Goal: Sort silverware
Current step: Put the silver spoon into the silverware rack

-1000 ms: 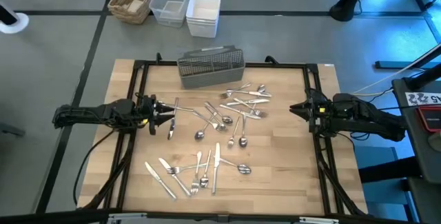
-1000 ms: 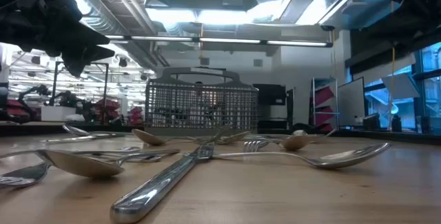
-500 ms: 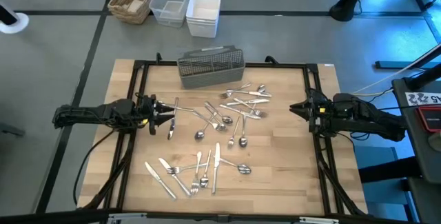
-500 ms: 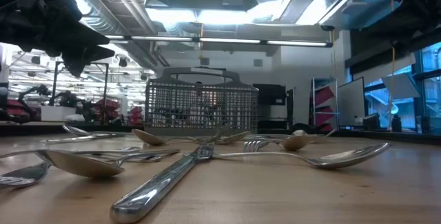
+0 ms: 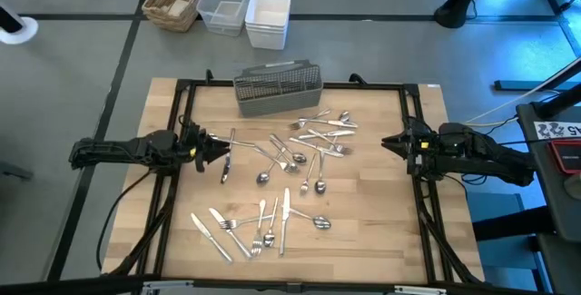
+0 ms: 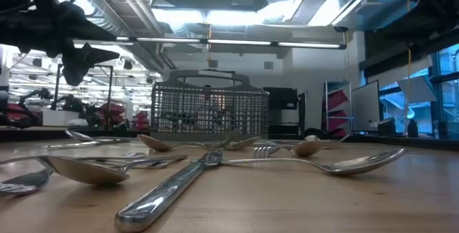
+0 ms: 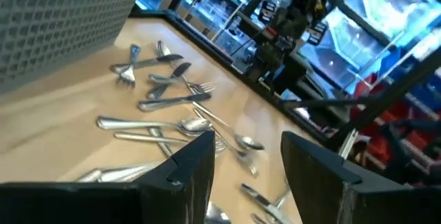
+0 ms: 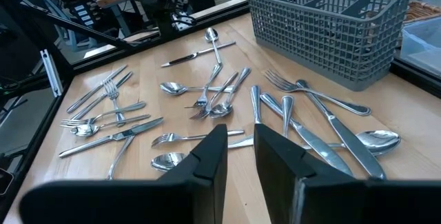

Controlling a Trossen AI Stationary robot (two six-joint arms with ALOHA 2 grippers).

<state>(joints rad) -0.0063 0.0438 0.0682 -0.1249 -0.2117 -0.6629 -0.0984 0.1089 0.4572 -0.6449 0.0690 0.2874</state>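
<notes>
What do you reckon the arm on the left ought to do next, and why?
Probably lower onto the knife just ahead of it. The left gripper hovers open and empty at the scattered silverware, with none visibly in the mesh caddy. The right gripper waits at the table's right edge, holding nothing.

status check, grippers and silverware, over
Left gripper open, empty, at table's left edge beside a knife. Right gripper empty, parked right. Shiny silver metal forks, spoons and knives all loose on the wooden table; grey mesh caddy empty. Nothing blocking.
</notes>
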